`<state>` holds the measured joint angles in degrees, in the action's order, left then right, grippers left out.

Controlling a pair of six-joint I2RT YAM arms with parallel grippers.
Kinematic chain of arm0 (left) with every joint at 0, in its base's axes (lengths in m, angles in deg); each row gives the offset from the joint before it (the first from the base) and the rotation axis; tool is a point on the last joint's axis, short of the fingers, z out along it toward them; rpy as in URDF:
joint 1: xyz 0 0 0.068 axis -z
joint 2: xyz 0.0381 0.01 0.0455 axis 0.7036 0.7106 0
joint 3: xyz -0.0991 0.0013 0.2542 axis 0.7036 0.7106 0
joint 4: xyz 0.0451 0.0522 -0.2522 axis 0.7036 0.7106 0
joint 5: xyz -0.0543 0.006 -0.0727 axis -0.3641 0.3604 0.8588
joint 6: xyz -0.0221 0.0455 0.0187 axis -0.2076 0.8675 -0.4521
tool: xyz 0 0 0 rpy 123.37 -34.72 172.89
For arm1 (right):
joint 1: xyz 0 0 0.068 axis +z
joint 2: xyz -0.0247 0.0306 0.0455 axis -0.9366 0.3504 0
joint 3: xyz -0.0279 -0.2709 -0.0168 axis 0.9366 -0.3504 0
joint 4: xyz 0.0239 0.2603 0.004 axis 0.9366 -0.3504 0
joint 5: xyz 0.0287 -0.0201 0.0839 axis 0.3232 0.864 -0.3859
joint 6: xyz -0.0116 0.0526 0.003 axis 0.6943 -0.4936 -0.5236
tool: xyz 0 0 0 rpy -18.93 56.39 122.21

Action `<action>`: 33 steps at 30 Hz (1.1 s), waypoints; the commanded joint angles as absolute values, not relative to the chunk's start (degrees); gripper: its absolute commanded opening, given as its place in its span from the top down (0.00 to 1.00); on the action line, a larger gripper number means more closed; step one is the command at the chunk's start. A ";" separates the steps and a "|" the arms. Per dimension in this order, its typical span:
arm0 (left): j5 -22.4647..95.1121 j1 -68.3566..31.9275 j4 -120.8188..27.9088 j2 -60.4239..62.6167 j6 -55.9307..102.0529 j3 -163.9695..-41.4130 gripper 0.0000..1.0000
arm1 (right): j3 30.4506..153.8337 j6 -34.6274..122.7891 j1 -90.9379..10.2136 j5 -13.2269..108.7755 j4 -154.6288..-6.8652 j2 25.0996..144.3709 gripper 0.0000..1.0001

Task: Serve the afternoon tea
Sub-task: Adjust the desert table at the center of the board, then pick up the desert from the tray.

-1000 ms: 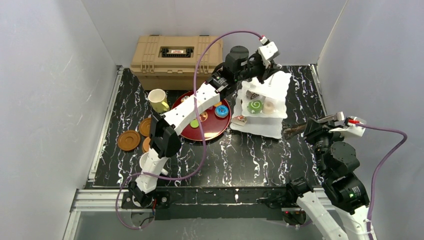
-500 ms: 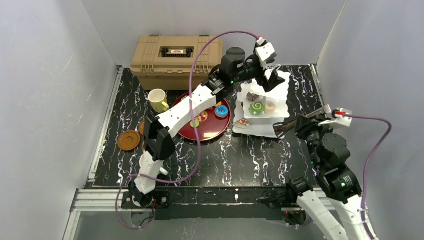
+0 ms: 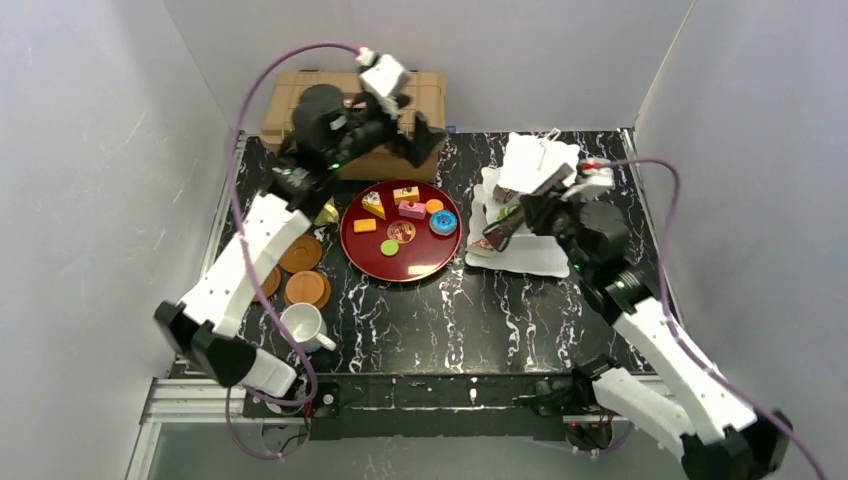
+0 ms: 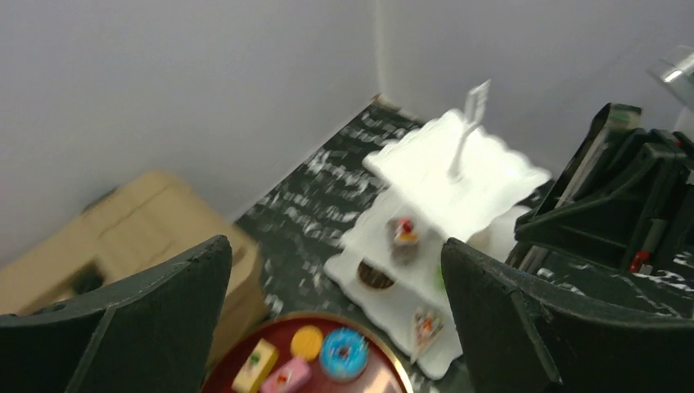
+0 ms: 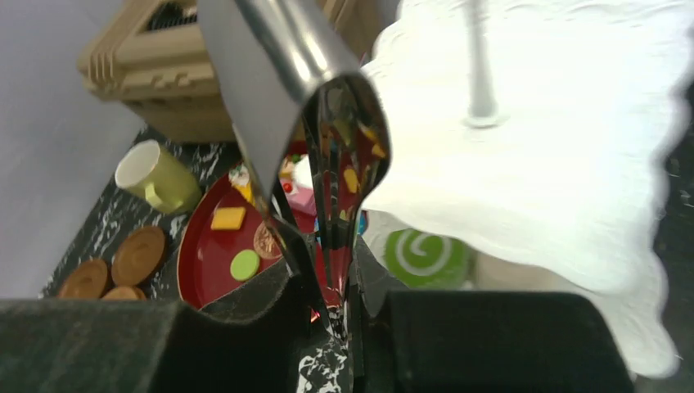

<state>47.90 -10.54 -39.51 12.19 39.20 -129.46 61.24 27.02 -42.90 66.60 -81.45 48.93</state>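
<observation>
The white three-tier stand [image 3: 530, 165] stands right of centre, with a green swirl cake [image 5: 425, 258] on a lower tier. My right gripper [image 3: 532, 208] hangs over the stand's front and is shut on shiny metal tongs [image 5: 327, 164]. The tongs' tips [image 3: 497, 232] point down-left toward the lowest tier. My left gripper [image 3: 418, 135] is open and empty, high up by the back wall. A blue doughnut [image 3: 443, 223] and several small cakes lie on the dark-red tray [image 3: 350, 235]. The white mug [image 3: 300, 325] stands front left. The pale-yellow mug [image 5: 155, 176] is mostly hidden behind my left arm in the top view.
A tan plastic case [image 3: 430, 90] sits against the back wall, just under my left gripper. Brown saucers [image 3: 300, 254] lie left of the tray. White walls close in the table on three sides.
My left gripper opened and swung from the stand's top tier back left to the tan case. My right arm moved from the table's right side over the stand, tongs still held.
</observation>
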 commanded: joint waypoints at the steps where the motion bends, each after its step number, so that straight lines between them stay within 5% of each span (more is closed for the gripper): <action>1: 44.34 -17.66 -31.20 4.63 37.99 -119.42 0.02 | 66.80 31.99 -33.55 67.69 -68.80 58.18 0.78; 19: 45.55 -34.64 -24.76 -0.68 32.53 -107.69 0.02 | 90.80 49.24 -15.96 85.28 -60.99 98.24 0.76; 33: 47.14 -37.13 -22.50 1.39 35.94 -107.22 0.02 | 99.24 52.44 -19.07 76.55 -61.53 106.93 0.56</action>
